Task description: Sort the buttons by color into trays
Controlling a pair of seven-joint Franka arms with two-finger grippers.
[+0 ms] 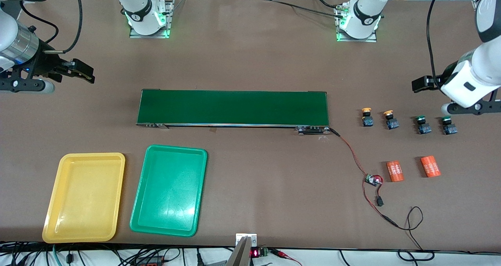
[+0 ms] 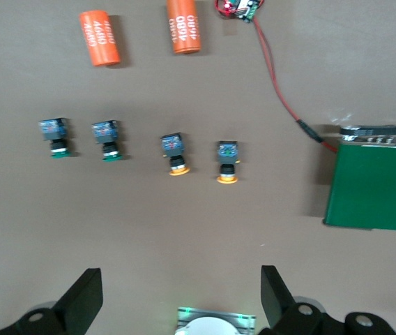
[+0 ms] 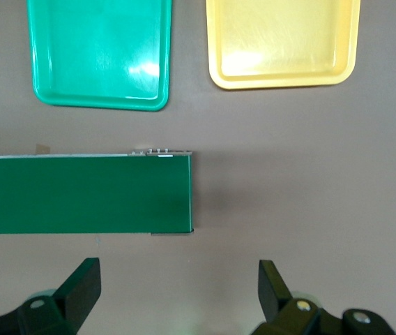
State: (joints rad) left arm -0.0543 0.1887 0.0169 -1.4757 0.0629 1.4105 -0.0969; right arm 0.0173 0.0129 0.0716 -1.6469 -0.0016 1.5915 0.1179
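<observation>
Four small buttons stand in a row on the table at the left arm's end. Two have yellow-orange caps (image 1: pixel 367 117) (image 1: pixel 391 120) and two have green caps (image 1: pixel 422 125) (image 1: pixel 448 126). My left gripper (image 2: pixel 182 293) hangs open and empty over bare table between that row and the left arm's base. The yellow tray (image 1: pixel 84 197) and the green tray (image 1: pixel 169 189) lie side by side at the right arm's end, nearer the front camera than the belt, both empty. My right gripper (image 3: pixel 177 289) is open and empty over bare table beside the belt's end.
A long dark-green conveyor belt (image 1: pixel 233 107) crosses the middle of the table. Two orange cylinders (image 1: pixel 395 171) (image 1: pixel 430 166) lie nearer the front camera than the buttons. A red wire with a small circuit board (image 1: pixel 373 179) runs from the belt's end toward the front edge.
</observation>
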